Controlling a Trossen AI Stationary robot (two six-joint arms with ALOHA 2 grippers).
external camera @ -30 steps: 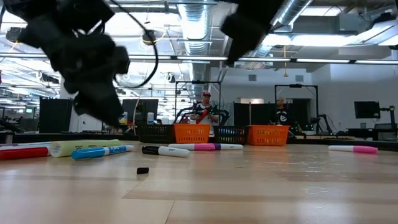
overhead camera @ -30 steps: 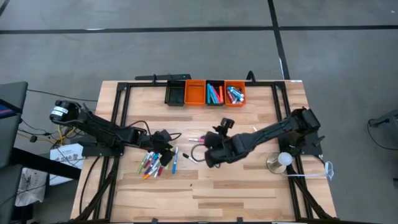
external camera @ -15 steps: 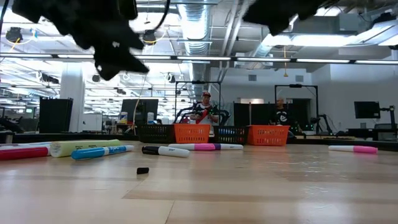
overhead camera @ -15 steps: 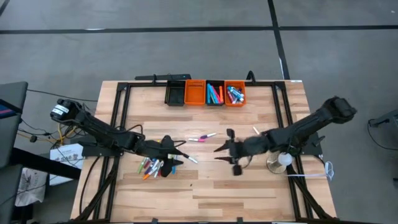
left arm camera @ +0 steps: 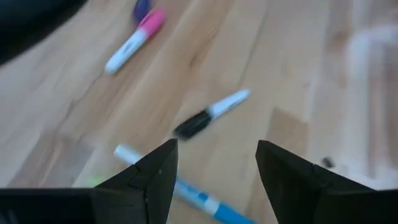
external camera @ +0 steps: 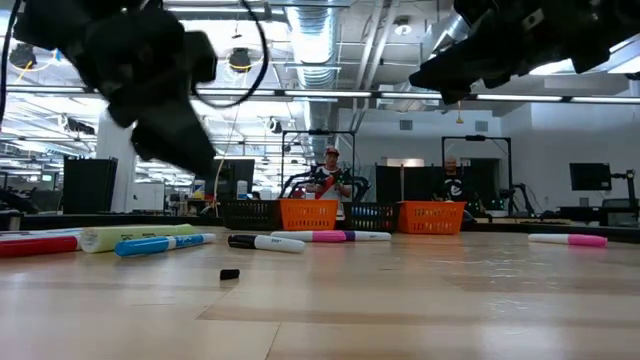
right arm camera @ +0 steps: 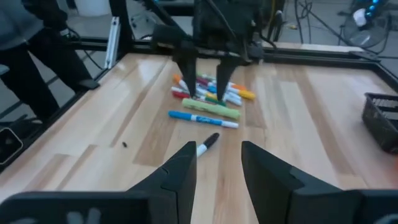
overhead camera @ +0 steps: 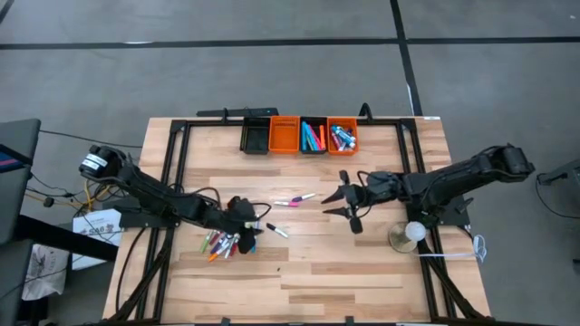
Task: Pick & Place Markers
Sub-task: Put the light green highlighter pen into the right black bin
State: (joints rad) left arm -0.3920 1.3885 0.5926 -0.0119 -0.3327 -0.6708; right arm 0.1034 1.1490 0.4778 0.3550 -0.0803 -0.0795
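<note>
The left gripper (overhead camera: 253, 226), fingers apart, is hovering beside the heap of mixed-colour capped markers (overhead camera: 220, 243), likely selecting one; the empty right gripper (overhead camera: 337, 201), also parted, is waiting mid-table.

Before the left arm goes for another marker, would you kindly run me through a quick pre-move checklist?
1. Left end effector empty and open: ok; nothing sits between its fingers in the left wrist view.
2. Target free to grasp: ok; the black-capped white marker lies alone on the bare wooden table, apart from the blue marker.
3. Right end effector out of the way: ok; it hangs open above mid-table, away from the pile of mixed-colour markers.
4. Bins reachable: ok; the row of small orange and black bins stands at the far edge.
5. Room left in the bins: cannot tell.
</note>
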